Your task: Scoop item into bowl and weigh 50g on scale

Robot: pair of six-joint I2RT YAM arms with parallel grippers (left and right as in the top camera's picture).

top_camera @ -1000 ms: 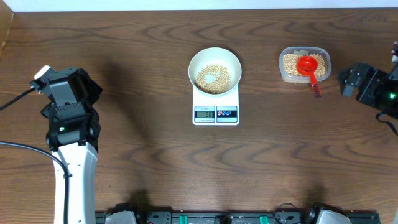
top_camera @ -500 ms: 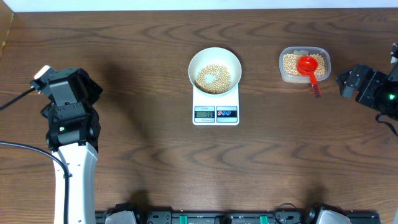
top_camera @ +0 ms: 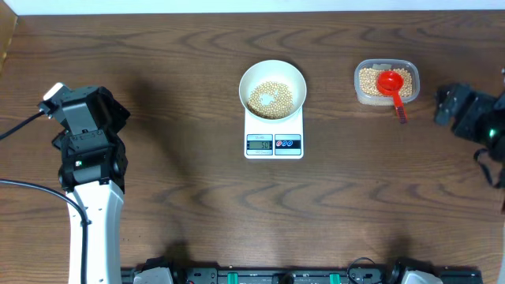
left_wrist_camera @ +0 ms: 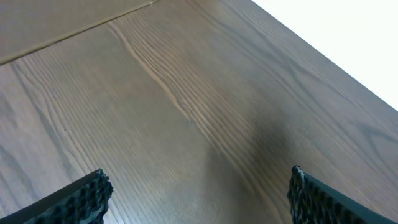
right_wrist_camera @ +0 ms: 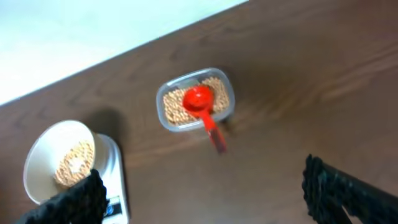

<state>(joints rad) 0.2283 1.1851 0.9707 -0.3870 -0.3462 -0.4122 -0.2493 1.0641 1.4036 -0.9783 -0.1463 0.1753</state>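
Note:
A white bowl (top_camera: 272, 77) holding tan beans (top_camera: 271, 99) stands on the white scale (top_camera: 274, 143) at the table's middle; the bowl (right_wrist_camera: 43, 149) and scale (right_wrist_camera: 115, 186) also show in the right wrist view. A clear tub (top_camera: 386, 83) of beans with a red scoop (top_camera: 392, 85) resting in it sits to the right, also in the right wrist view (right_wrist_camera: 196, 102). My left gripper (left_wrist_camera: 198, 196) is open and empty over bare wood at the far left (top_camera: 93, 110). My right gripper (right_wrist_camera: 202, 193) (top_camera: 448, 102) is open and empty, right of the tub.
The table's far edge meets a white surface at the back (top_camera: 252, 6). The scoop's handle (top_camera: 401, 110) sticks out over the tub's front rim onto the table. Black fixtures line the table's front edge (top_camera: 276, 276).
My right gripper has drawn back to the right, away from the tub. The left arm, bowl, scale and scoop have not moved.

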